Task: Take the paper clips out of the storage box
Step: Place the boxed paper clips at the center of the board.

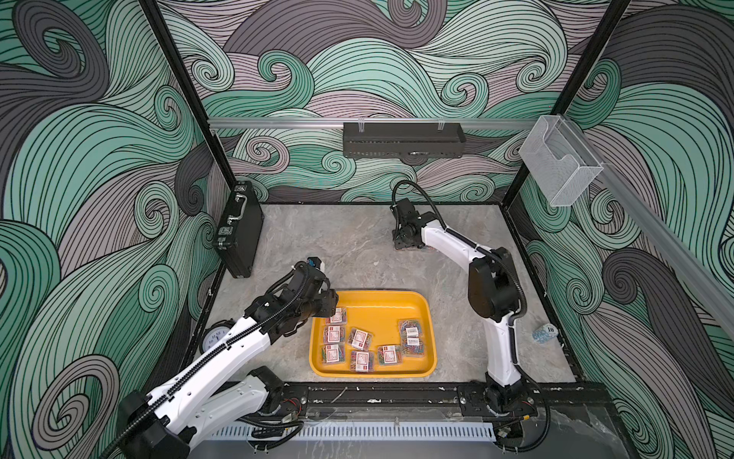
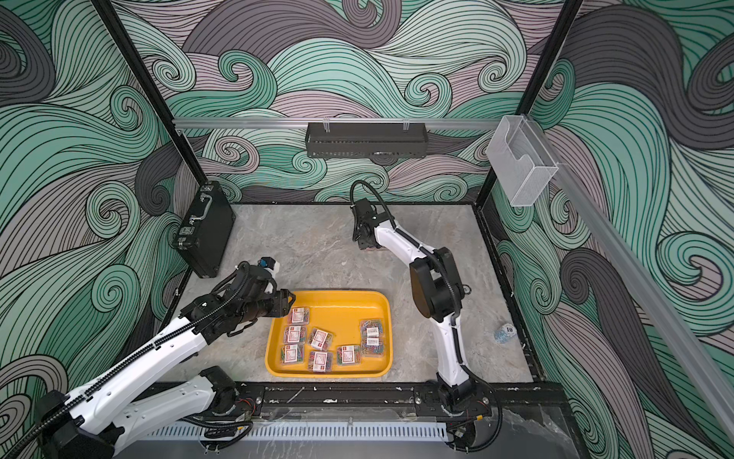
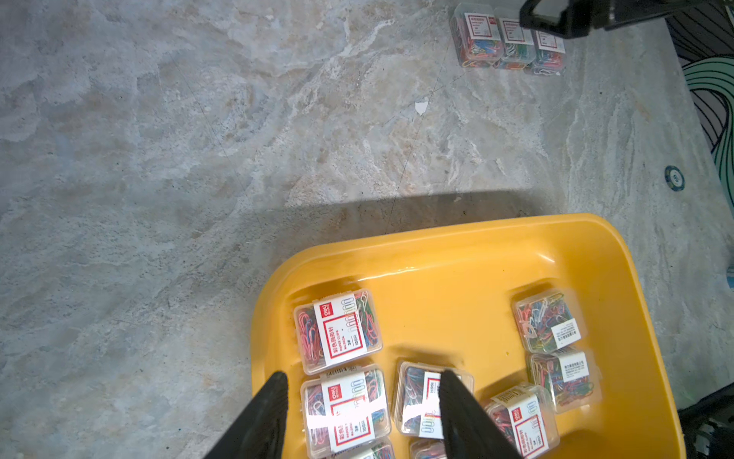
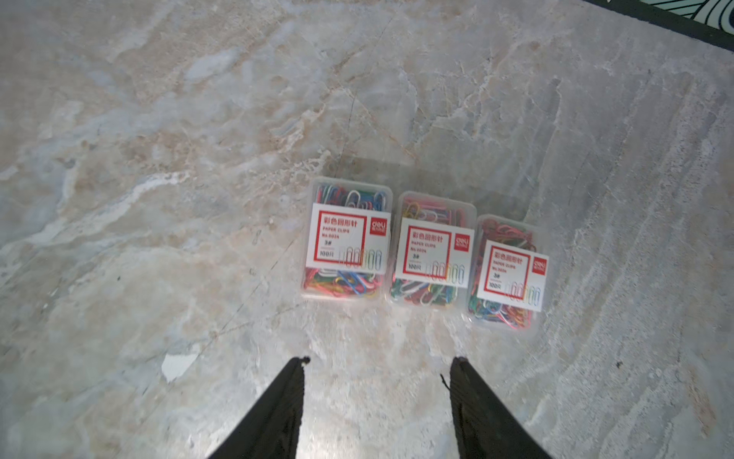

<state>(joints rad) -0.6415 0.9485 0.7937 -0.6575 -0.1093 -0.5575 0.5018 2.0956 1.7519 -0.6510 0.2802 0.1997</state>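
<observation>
The left pincer [image 3: 363, 374] hung released, its fingers spread wider than the box of paper clips [image 3: 345, 409] beneath them and gripping nothing. That box lay along the left side of the yellow storage box [image 3: 476, 228], with several more scattered inside. The right pincer [image 4: 379, 359] was likewise released and empty, low over the counter [image 4: 159, 159]. A row of three boxes [image 4: 433, 250] lay just ahead of it, well apart from the storage box.

Swirling green-grey wave walls [image 1: 79, 159] enclose a marbled tabletop [image 1: 357, 246].
</observation>
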